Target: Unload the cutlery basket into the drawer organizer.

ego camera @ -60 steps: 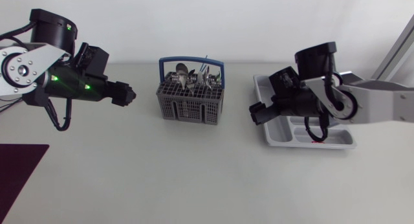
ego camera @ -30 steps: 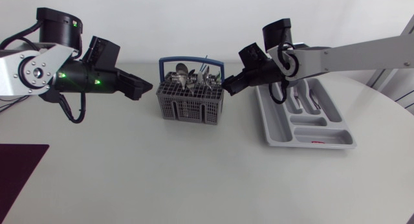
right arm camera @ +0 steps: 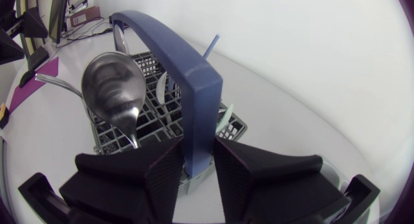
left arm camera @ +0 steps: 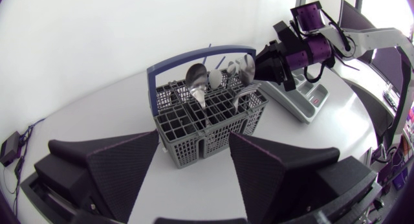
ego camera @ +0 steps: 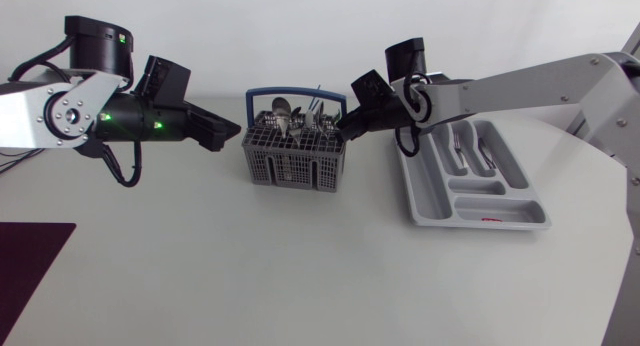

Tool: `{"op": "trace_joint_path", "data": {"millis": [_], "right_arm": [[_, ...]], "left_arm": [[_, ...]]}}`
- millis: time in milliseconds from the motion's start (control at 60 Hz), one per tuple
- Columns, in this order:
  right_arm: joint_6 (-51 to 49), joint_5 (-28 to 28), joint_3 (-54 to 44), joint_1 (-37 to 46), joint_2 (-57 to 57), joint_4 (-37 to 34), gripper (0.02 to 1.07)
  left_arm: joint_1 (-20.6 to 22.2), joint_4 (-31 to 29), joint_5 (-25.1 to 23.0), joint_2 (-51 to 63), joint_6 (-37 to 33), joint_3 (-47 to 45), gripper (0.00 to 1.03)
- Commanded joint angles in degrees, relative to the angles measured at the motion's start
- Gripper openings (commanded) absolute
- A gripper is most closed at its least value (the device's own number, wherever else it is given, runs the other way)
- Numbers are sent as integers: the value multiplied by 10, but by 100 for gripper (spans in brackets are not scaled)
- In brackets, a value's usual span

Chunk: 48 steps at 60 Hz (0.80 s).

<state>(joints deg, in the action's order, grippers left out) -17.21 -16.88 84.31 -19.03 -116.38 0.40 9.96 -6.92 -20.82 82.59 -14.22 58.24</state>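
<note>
1. Grey plastic cutlery basket [ego camera: 296, 158] with a blue arched handle [right arm camera: 193, 78] stands on the white table [ego camera: 300, 276], upper middle of the frame. Silver spoons [ego camera: 283, 114] and other cutlery stand upright in it.
2. My right hand [ego camera: 345, 128] is at the basket's right end, clamped on the handle from both sides. One large spoon bowl stands just beside it.
3. My left hand [ego camera: 228, 136] hovers just left of the basket with its fingers wide apart. It holds nothing and does not touch the basket.
4. A pale grey drawer organizer [ego camera: 432, 198] lies at centre right, apart from the basket. A few pieces lie in its long compartments.
</note>
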Motion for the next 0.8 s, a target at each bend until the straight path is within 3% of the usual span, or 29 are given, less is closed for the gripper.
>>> {"op": "trace_joint_path", "data": {"millis": [0,200,433,783], "right_arm": [[-13,-10,-1,-2,-10,7,26],[-24,-33,-45,5,19,10,20],[-32,-28,-52,-6,14,14,20],[-51,-26,-77,-25,26,-10,19]], "left_arm": [[-5,11,-9,11,-9,1,91],[-16,39,-15,19,-8,-8,91],[-23,155,-31,101,-10,-8,90],[-24,245,-29,192,-13,14,90]]}}
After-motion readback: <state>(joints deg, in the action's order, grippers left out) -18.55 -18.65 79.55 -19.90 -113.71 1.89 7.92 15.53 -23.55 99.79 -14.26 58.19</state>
